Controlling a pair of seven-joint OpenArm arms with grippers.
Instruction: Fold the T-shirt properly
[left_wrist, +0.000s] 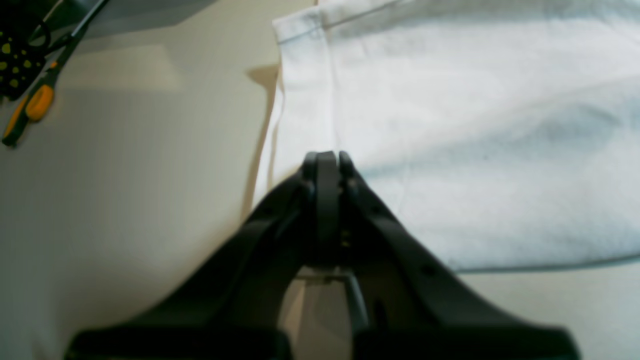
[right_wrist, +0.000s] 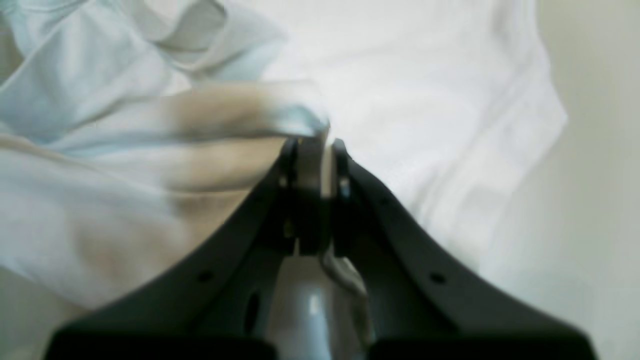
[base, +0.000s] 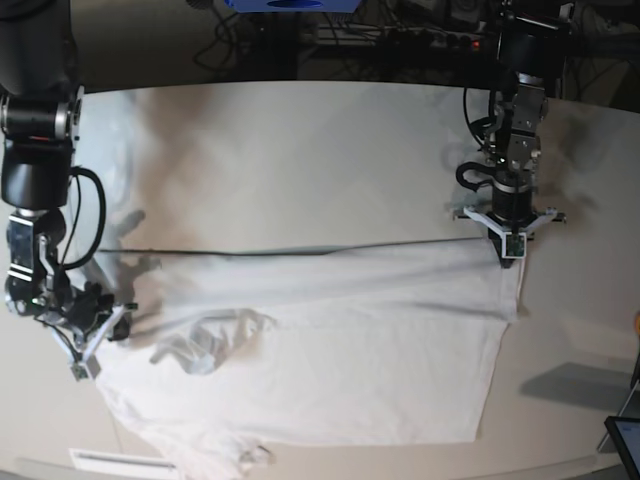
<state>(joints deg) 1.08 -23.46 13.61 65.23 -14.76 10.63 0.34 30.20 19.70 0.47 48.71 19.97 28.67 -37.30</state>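
Right end effector, closed on T-shirt mid-fold, must lay cloth beneath it flat; left closed, grip unclear.

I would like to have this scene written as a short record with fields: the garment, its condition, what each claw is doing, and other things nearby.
garment: white T-shirt
lying on: off-white tabletop
condition: partly folded, with a crumpled part near the right claw
right claw: nearly closed, cloth pinched between its tips
left claw: shut at the shirt's edge; whether it grips cloth is unclear
nearby: orange-and-dark-green tool, beside the shirt, not touching it
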